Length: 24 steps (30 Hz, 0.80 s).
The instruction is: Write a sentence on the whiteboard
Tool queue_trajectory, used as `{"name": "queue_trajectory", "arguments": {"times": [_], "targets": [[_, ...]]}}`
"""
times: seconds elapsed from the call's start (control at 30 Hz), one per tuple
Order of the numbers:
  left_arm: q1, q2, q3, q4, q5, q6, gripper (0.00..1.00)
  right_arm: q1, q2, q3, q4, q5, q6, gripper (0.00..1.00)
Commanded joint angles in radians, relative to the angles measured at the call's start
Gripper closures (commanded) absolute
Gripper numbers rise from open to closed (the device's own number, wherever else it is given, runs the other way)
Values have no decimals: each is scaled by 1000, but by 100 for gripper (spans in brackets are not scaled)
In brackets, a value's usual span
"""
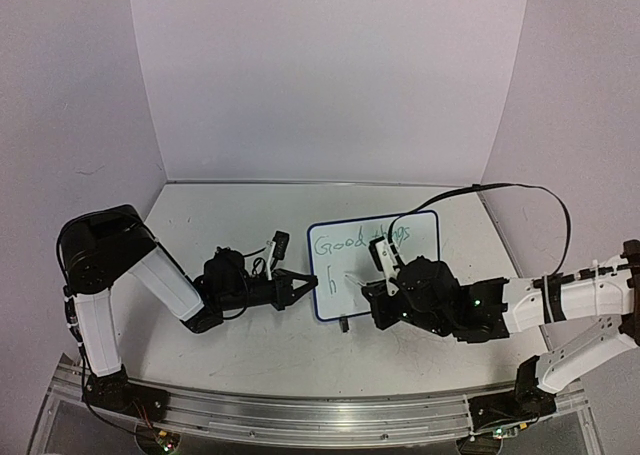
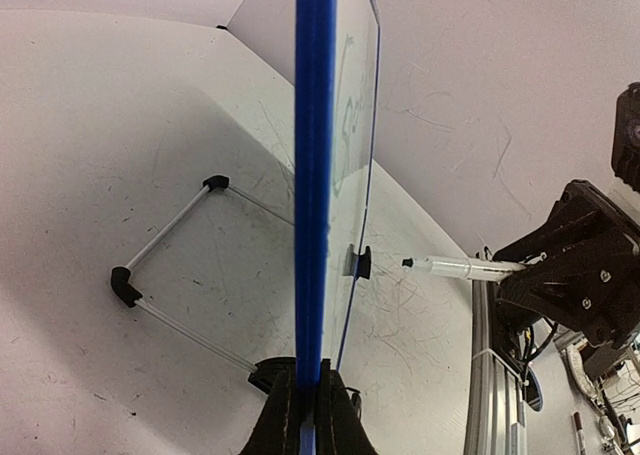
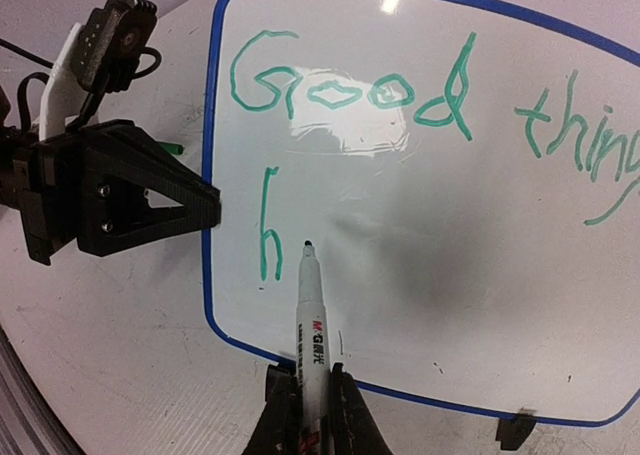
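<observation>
The whiteboard, white with a thin blue frame, stands near the middle of the table. My left gripper is shut on the left edge of that frame, which runs up from between the fingers. The sentence in green reads "Good", "thing" cut off by the view's edge, and a lone "h" below. My right gripper is shut on a white marker. Its tip is just right of the "h", held clear of the board's surface.
A wire stand with black feet lies on the table behind the board. A black clip foot sits on the board's lower edge. An aluminium rail runs along the near table edge. A black cable loops above the right arm.
</observation>
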Motion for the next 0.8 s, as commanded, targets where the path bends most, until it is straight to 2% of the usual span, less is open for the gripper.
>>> {"name": "queue_trajectory", "arguments": {"times": [0.0,0.2,0.77], "targets": [[-2,-43,13,13,-31,26,100,-4,22,9,57,-29,-22,100],[-3,-43,18,9,-30,29,100,-3,52,20,76,-57,-31,100],[-8,-47,18,-1,-32,37,100,-16,113,39,69,33,7,100]]}}
